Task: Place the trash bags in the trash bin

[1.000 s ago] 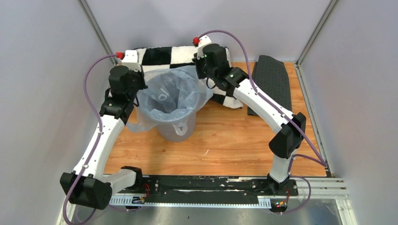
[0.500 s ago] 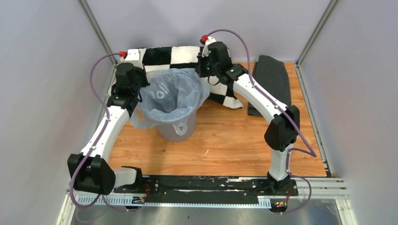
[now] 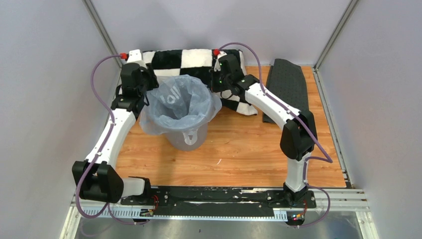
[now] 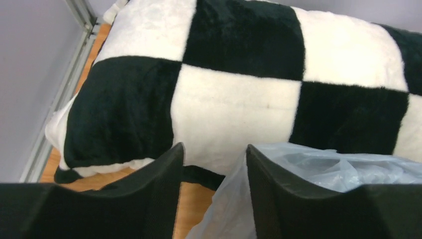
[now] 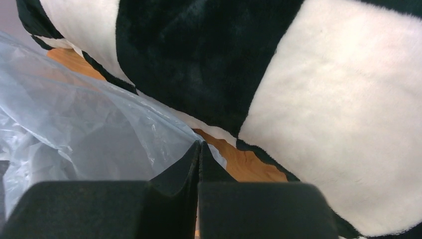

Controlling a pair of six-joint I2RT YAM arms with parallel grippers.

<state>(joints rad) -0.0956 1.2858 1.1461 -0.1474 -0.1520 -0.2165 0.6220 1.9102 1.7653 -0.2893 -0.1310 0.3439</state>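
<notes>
The trash bag [image 3: 175,101], thin pale blue plastic with white lettering, lines the grey trash bin [image 3: 189,141] and drapes over its rim. My left gripper [image 3: 143,97] hangs at the bin's back left and is open. In the left wrist view the bag's edge [image 4: 226,209] lies loose against the inner face of the right finger [image 4: 283,194], with a gap to the other one. At the bin's back right, my right gripper [image 3: 219,91] is shut, and its tips [image 5: 200,145] pinch the bag's edge [image 5: 99,124].
A black-and-white checkered pillow [image 3: 191,58] lies just behind the bin, close to both grippers. A dark grey textured mat [image 3: 288,87] lies at the back right. The enclosure's walls stand near on the left, the right and behind.
Both grippers moved down, bringing the bag lower over the bin's rim. The left jaws then opened and let go of the bag's edge.
</notes>
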